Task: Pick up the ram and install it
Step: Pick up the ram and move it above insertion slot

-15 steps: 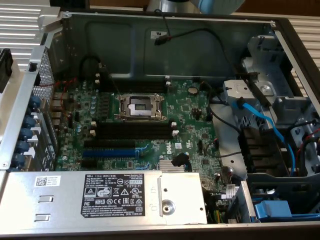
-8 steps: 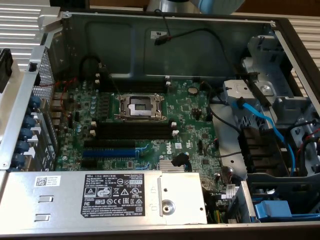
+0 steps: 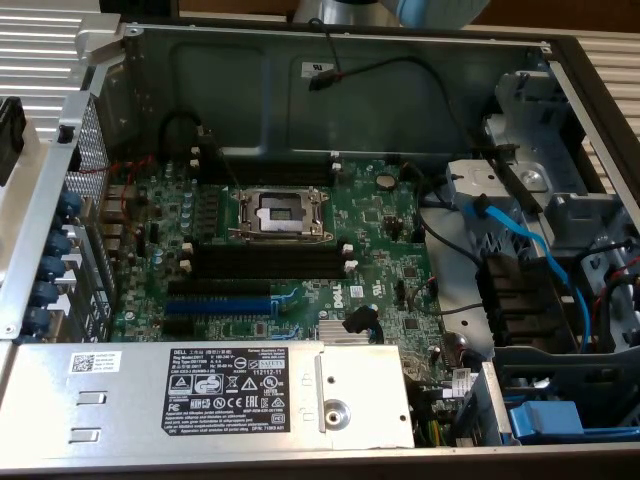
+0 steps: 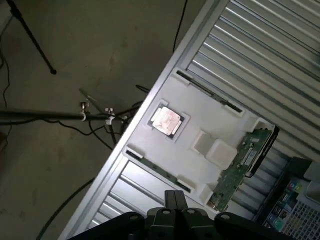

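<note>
In the wrist view the ram (image 4: pixel 243 165), a long green circuit-board stick, lies along one edge of a white moulded tray (image 4: pixel 200 107) on a ribbed metal table. My gripper (image 4: pixel 175 199) hangs above the tray's near edge, well short of the ram, its fingers shut together with nothing between them. In the exterior view the open computer case shows the green motherboard (image 3: pixel 380 225) with long black memory slots (image 3: pixel 265 262) with white end clips, all unfilled. A part of the arm (image 3: pixel 400 10) shows at the top edge there.
A CPU chip (image 4: pixel 165 120) sits in a pocket of the tray. Beyond the table edge are the floor, cables and a stand (image 4: pixel 45 116). The case holds an open CPU socket (image 3: pixel 278 212), a blue expansion slot (image 3: pixel 218 303), the power supply (image 3: pixel 200 395) and blue cables (image 3: pixel 520 240).
</note>
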Robot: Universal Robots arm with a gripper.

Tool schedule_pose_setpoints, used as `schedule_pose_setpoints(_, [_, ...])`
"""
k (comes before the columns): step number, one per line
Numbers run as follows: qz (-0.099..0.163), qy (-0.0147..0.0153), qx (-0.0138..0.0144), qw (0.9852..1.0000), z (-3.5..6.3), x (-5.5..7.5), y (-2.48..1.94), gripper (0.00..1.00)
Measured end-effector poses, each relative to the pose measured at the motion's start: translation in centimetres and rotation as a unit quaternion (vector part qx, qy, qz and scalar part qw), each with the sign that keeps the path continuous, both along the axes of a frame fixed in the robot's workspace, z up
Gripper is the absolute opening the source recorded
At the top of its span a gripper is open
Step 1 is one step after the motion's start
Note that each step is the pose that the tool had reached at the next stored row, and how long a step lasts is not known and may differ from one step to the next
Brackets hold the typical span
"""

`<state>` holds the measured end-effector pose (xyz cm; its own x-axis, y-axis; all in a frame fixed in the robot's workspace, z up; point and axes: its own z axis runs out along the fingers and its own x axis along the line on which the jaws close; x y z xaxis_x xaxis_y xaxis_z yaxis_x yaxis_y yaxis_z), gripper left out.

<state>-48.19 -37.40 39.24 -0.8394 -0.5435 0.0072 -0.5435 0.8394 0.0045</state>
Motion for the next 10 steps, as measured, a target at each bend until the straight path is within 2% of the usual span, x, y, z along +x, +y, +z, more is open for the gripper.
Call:
schedule_pose_setpoints(3, [0.028, 0.0000, 0.0000, 0.9996, 0.01, 0.00, 0.00, 0.10])
schedule_pose_setpoints(5, [0.064, 0.0000, 0.0000, 0.9980, 0.00, 0.00, 0.00, 0.10])
schedule_pose_setpoints(7, [0.100, 0.0000, 0.0000, 0.9950, 0.00, 0.00, 0.00, 0.10])
schedule_pose_setpoints(9, [0.136, 0.0000, 0.0000, 0.9907, 0.00, 0.00, 0.00, 0.10])
schedule_pose_setpoints(10, [0.145, 0.0000, 0.0000, 0.9895, 0.01, 0.00, 0.00, 0.10])
